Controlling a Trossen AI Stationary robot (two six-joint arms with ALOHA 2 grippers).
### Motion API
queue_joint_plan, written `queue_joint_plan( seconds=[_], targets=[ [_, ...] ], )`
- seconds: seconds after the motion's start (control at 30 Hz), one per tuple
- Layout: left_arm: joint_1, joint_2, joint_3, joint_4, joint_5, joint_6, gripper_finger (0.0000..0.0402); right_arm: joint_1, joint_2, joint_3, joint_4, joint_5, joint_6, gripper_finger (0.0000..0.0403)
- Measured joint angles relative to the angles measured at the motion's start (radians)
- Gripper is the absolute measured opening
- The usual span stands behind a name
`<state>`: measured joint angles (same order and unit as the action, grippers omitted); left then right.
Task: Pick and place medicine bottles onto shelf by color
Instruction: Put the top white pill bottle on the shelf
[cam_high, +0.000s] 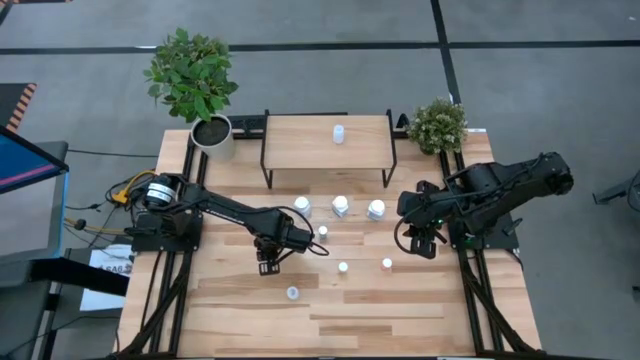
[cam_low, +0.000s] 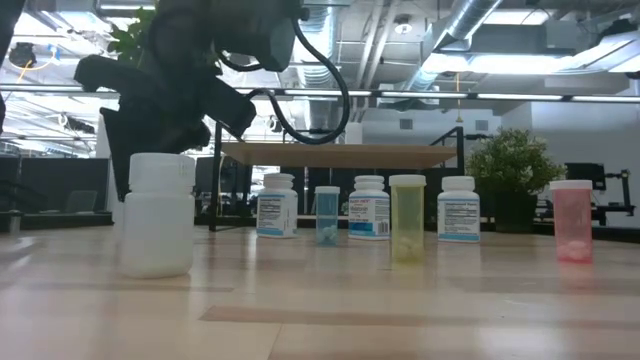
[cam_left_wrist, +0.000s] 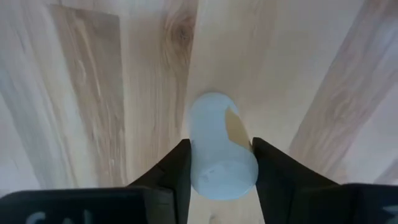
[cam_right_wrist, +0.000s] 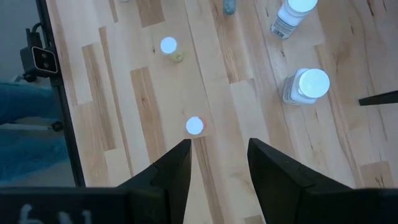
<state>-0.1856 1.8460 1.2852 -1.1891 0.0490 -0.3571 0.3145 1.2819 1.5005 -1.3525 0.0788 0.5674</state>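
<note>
My left gripper (cam_high: 268, 262) points down at the table's middle left, shut on a small pale-blue medicine bottle (cam_left_wrist: 217, 146) that stands upright on the wood. In the low view a nearer white bottle (cam_low: 158, 215) hides it. My right gripper (cam_high: 425, 240) hangs open above the table's right side, over a small bottle (cam_right_wrist: 194, 126) and touching nothing. Three larger white bottles (cam_high: 340, 206) stand in a row before the shelf (cam_high: 300, 145), and small tinted ones (cam_low: 407, 217) stand nearer. One bottle (cam_high: 338, 133) stands on the shelf. My left gripper pinches the pale-blue bottle between its two fingers (cam_left_wrist: 177, 171), one on each side of the bottle's upper part just under the cap (cam_left_wrist: 249, 163). The fingers come from above, pointing down. The bottle stands upright with its base on the table.
A potted plant in a white pot (cam_high: 212, 135) stands at the far left corner and a smaller plant (cam_high: 438, 125) at the far right. A lone bottle (cam_high: 293, 293) stands toward the near edge, close to my left gripper. Bare wood lies along the near edge.
</note>
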Motion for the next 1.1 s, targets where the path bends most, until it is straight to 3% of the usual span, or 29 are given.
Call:
queue_joint_plan(
  seconds=[0.23,0.33,0.47,0.8,1.1],
  targets=[
    [0.001,-0.075,0.187,-0.120,-0.041,-0.003,0.0108,0.000,0.000,0.000,0.000,0.000,0.000,0.0179],
    [0.006,-0.139,0.278,-0.102,-0.102,-0.003,0.0108,0.000,0.000,0.000,0.007,0.000,-0.006,0.0179],
    [0.017,-0.238,0.345,0.009,-0.197,0.009,0.0108,0.008,0.000,0.000,0.052,0.006,-0.163,0.0179],
    [0.003,-0.395,0.347,0.359,-0.305,0.117,0.0108,-0.002,0.007,-0.023,0.564,0.063,-0.562,0.0179],
    [-0.025,-0.443,0.347,0.530,-0.323,0.219,0.0108,-0.072,0.006,-0.174,0.851,0.063,-0.591,0.0179]
  ],
)
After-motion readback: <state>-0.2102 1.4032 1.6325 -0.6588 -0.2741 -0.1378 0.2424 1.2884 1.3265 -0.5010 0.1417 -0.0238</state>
